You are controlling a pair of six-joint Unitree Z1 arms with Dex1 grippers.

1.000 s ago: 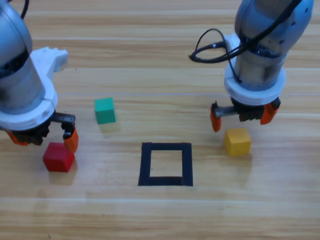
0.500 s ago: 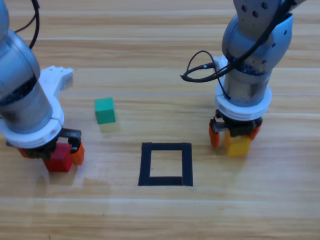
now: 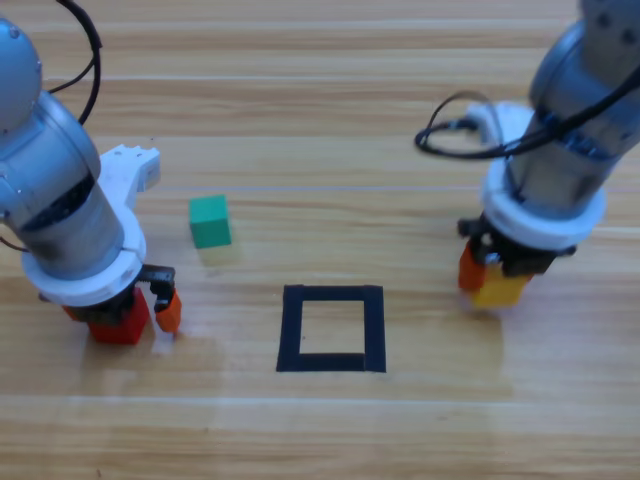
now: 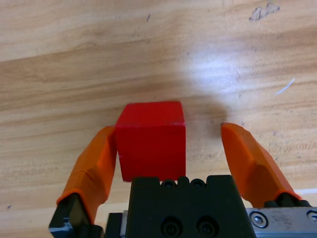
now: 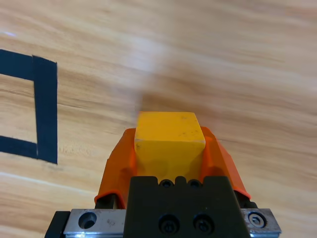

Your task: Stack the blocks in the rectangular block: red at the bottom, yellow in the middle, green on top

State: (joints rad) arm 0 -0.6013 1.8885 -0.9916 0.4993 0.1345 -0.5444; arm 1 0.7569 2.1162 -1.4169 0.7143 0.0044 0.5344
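Note:
The red cube [image 3: 118,327] [image 4: 151,141] rests on the table at the left, between the jaws of my open left gripper [image 3: 120,318] [image 4: 168,130]. One jaw touches the cube's side and the other stands a gap away. On the right, my right gripper [image 3: 498,280] [image 5: 168,134] is shut on the yellow cube [image 3: 498,291] [image 5: 169,136], to the right of the black tape rectangle [image 3: 332,293] [image 5: 44,109]. The green cube [image 3: 210,220] sits alone on the wood, up and left of the rectangle. Only bare wood shows inside the rectangle.
Both grey arms come down from the top corners, and a black cable [image 3: 455,135] loops off the right one. The wooden table [image 3: 330,430] runs on below the rectangle.
My left gripper came down around the red cube. My right gripper dropped onto the yellow cube, shut on it and carried it a little to the right.

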